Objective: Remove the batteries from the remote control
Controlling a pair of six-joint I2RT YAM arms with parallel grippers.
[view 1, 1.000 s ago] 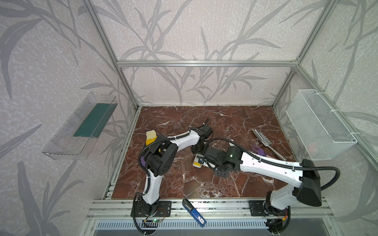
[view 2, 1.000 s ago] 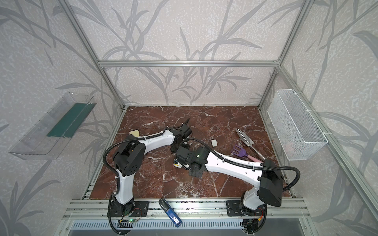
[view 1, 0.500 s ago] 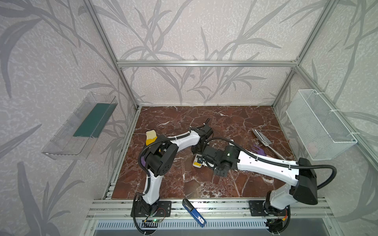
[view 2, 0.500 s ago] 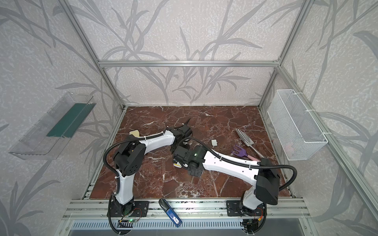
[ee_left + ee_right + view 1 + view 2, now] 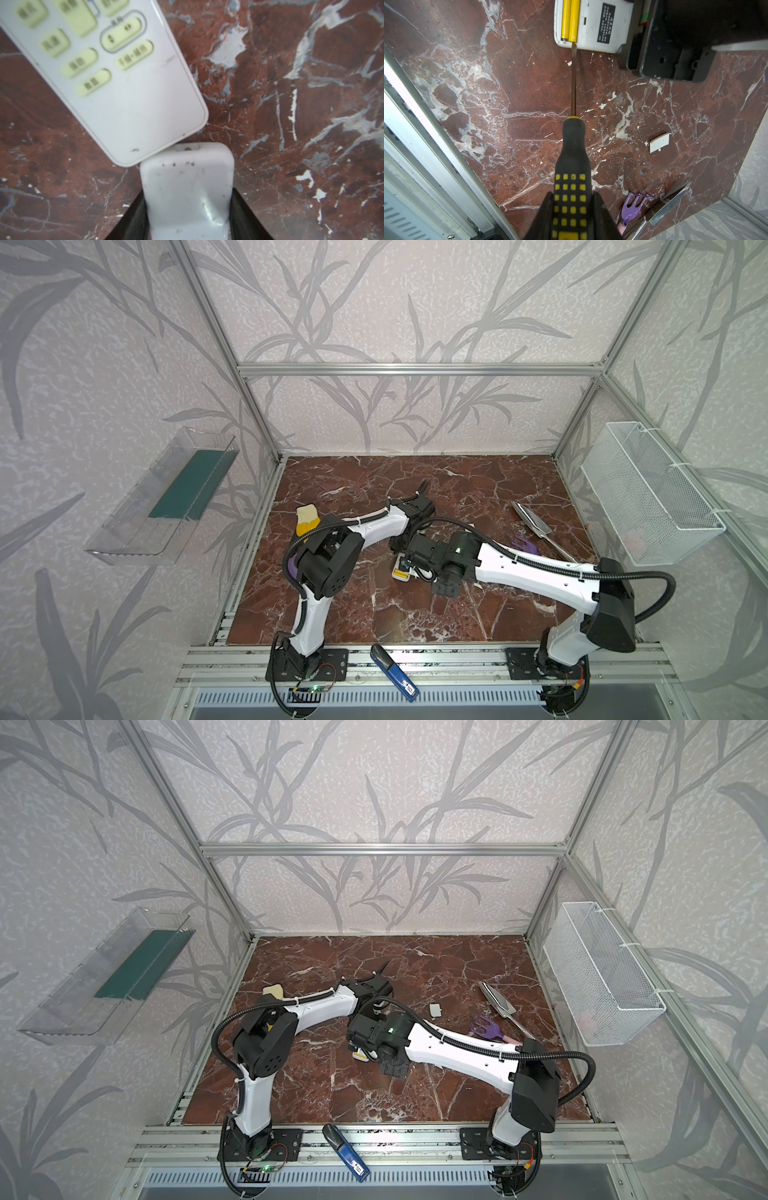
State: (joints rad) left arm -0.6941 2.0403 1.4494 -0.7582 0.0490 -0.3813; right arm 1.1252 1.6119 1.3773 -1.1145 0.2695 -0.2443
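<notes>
The white remote control [image 5: 593,25] lies back up with its battery bay open. Two yellow batteries [image 5: 570,19] sit side by side in the bay. In both top views the remote control [image 5: 402,571] [image 5: 360,1053] shows under the two wrists. My right gripper [image 5: 572,195] is shut on the black-and-yellow handle of a screwdriver [image 5: 573,158]. Its blade tip rests against the end of one battery. My left gripper [image 5: 188,191] is shut on a white plastic end, which in the right wrist view reads as the remote control's far side.
A second white remote [image 5: 104,72] lies buttons up just past the left gripper. The loose battery cover [image 5: 659,142] [image 5: 435,1009], a purple fork [image 5: 524,545] and a metal scoop [image 5: 534,520] lie to the right. A wire basket [image 5: 648,493] hangs on the right wall.
My right arm has crept a little to the left, bringing the screwdriver closer in to the remote control. The left arm has stayed where it was.
</notes>
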